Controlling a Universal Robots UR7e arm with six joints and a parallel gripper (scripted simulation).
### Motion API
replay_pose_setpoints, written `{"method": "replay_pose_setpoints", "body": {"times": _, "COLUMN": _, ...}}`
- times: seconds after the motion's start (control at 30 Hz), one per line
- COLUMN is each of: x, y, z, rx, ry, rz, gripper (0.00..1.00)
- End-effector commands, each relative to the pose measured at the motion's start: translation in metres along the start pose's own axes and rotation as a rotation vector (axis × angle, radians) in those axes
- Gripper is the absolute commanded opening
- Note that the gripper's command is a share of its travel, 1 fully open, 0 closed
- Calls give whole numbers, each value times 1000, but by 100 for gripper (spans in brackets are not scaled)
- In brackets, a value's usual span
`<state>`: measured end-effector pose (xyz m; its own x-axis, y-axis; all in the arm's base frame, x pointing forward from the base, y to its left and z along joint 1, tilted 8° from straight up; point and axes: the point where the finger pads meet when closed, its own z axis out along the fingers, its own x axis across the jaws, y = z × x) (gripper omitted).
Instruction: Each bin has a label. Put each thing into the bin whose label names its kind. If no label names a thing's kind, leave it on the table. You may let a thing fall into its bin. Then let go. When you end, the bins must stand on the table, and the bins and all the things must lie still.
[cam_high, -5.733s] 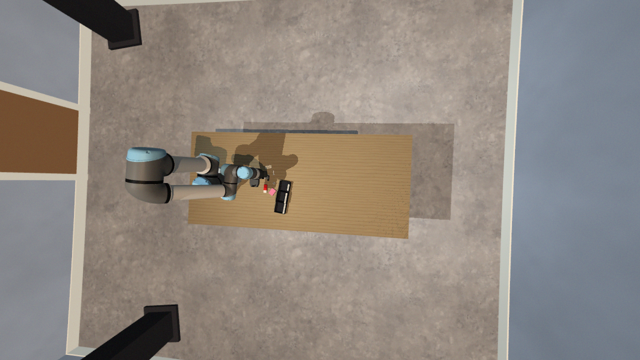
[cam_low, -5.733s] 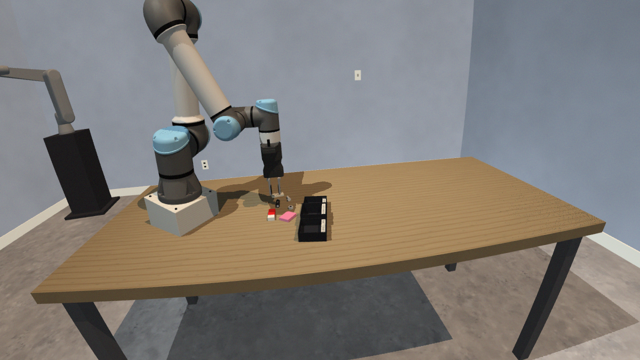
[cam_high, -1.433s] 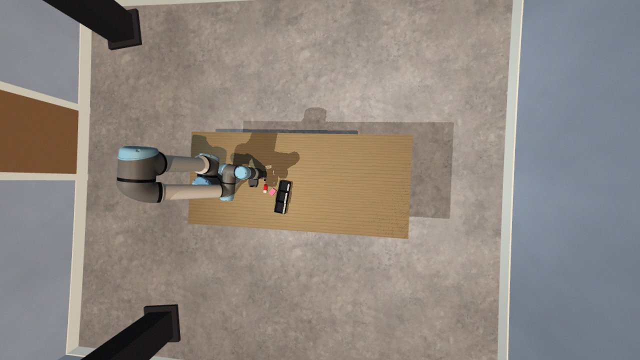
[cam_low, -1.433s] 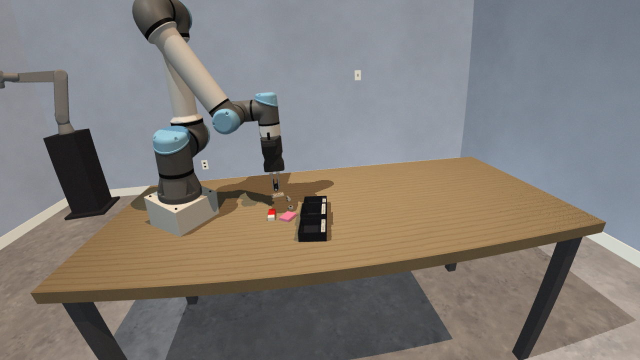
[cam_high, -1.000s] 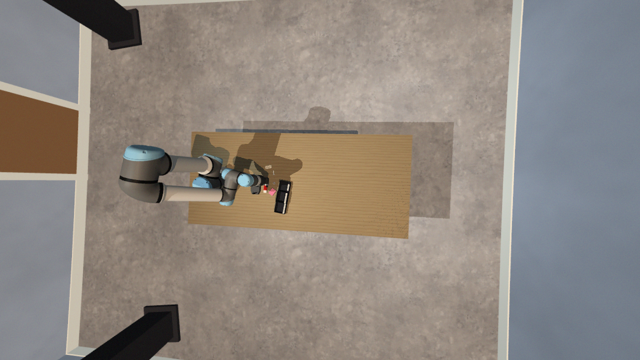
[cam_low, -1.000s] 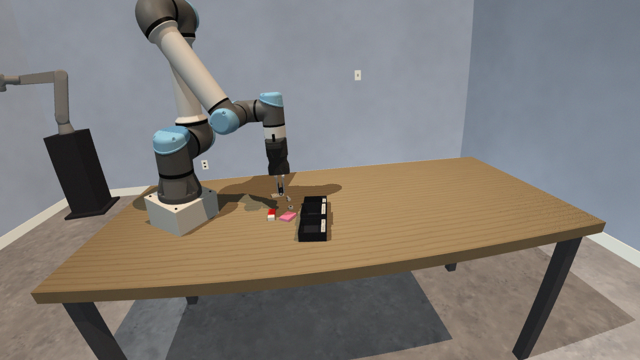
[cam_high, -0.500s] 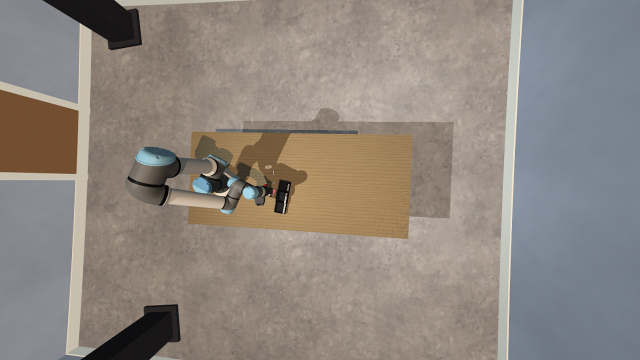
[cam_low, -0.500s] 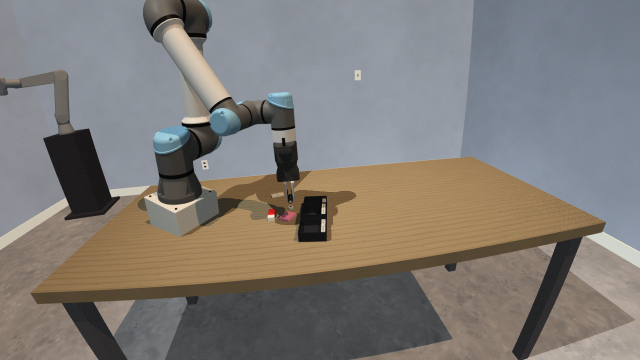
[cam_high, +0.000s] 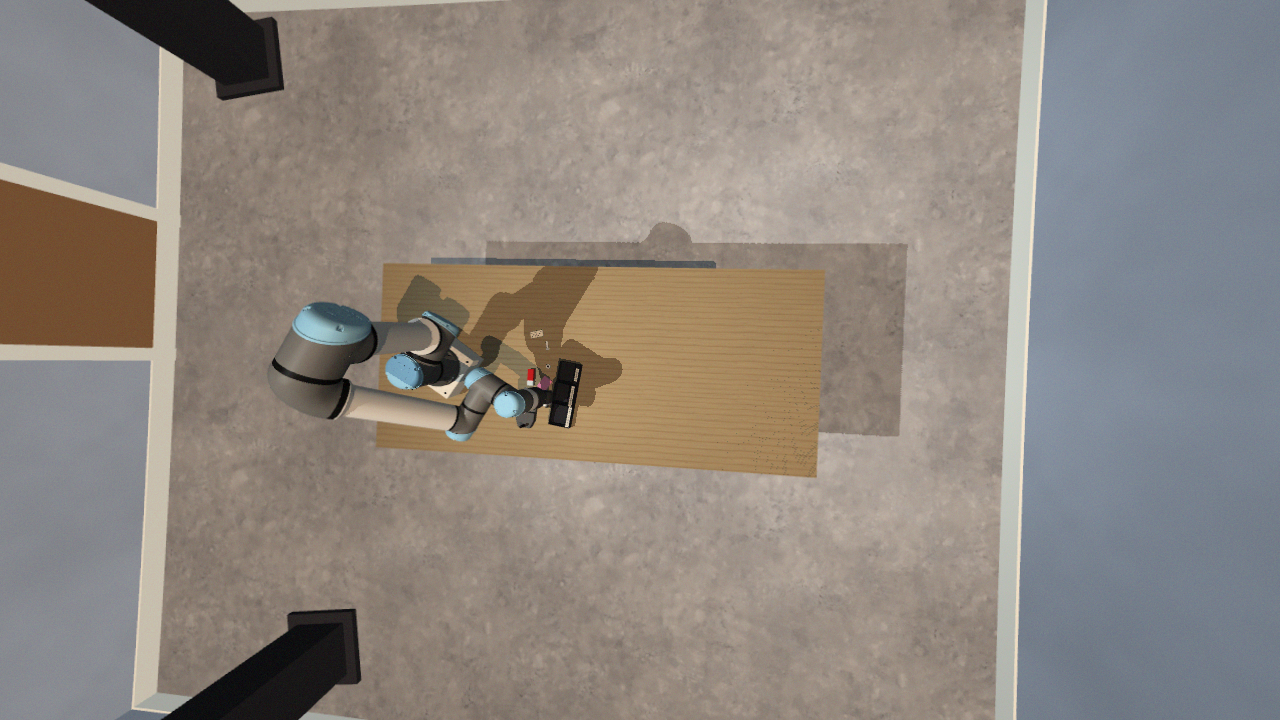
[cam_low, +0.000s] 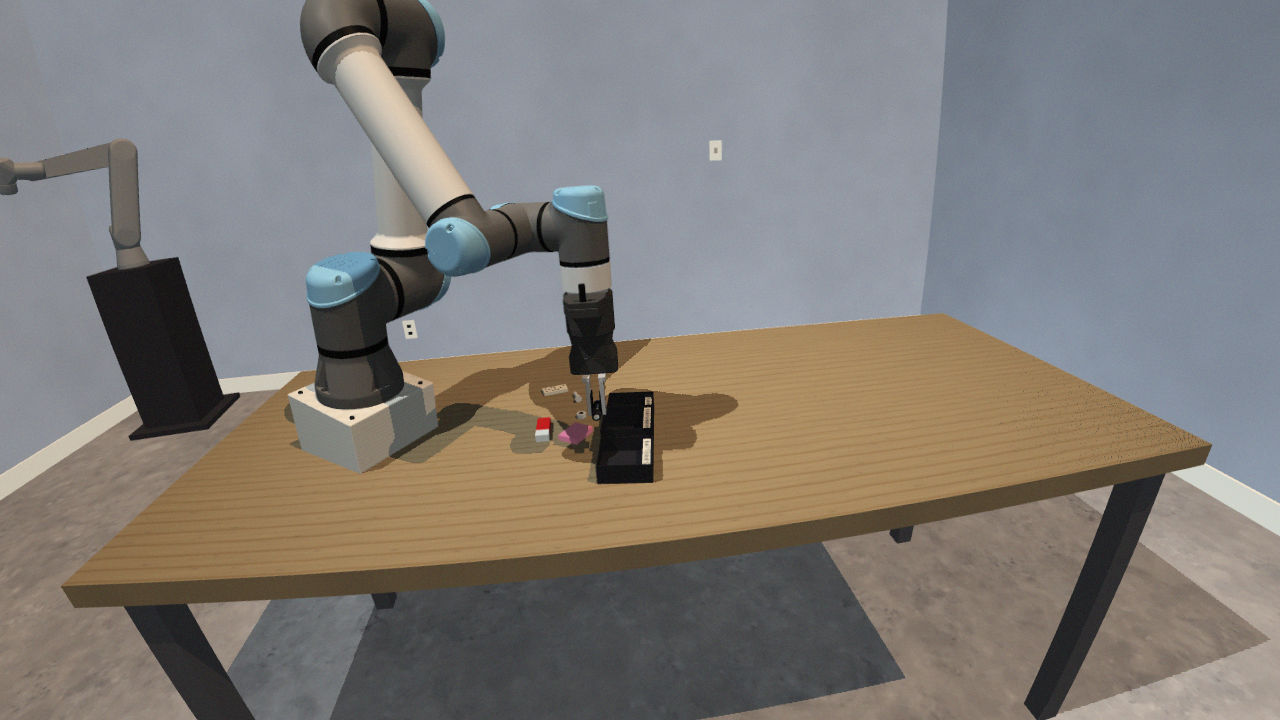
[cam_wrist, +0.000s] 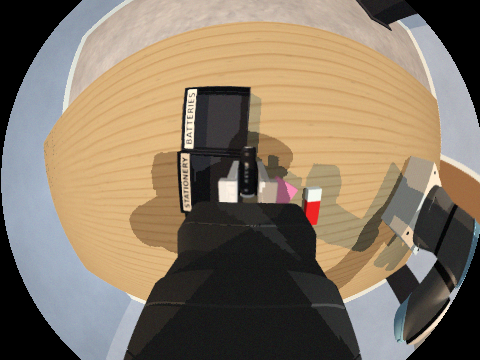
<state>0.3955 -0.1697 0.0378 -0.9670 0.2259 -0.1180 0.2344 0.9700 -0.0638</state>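
Note:
My gripper (cam_wrist: 247, 171) (cam_low: 594, 408) is shut on a small dark cylinder, a battery (cam_wrist: 248, 167), and holds it upright just above the table. It hangs at the edge of three joined black bins (cam_low: 623, 471) (cam_high: 563, 394). In the wrist view the middle bin is labelled STATIONERY (cam_wrist: 186, 184) and the farthest one BATTERIES (cam_wrist: 190, 116). A pink pad (cam_wrist: 288, 191) (cam_low: 573, 434) and a red and white eraser (cam_wrist: 312, 204) (cam_low: 542, 429) (cam_high: 531, 373) lie on the table beside the bins, close to my fingers.
A small grey nut (cam_low: 580, 413) and a pale flat plate with dots (cam_low: 554, 390) (cam_high: 536, 334) lie behind the gripper. The arm's pale base block (cam_low: 362, 429) stands at the table's left end. The wooden table (cam_low: 895, 420) stretches far to the right.

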Motion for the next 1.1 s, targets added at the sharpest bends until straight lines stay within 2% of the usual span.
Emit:
{"method": "replay_pose_setpoints", "body": {"times": 0.0, "x": -19, "y": -30, "z": 1, "rx": -1, "ry": 1, "rz": 58, "gripper": 31}}
{"method": "replay_pose_setpoints", "body": {"times": 0.2, "x": -37, "y": -61, "z": 1, "rx": -1, "ry": 1, "rz": 56, "gripper": 31}}
{"method": "replay_pose_setpoints", "body": {"times": 0.3, "x": -41, "y": -67, "z": 1, "rx": -1, "ry": 1, "rz": 56, "gripper": 31}}
{"method": "replay_pose_setpoints", "body": {"times": 1.07, "x": -33, "y": -56, "z": 1, "rx": -1, "ry": 2, "rz": 55, "gripper": 31}}
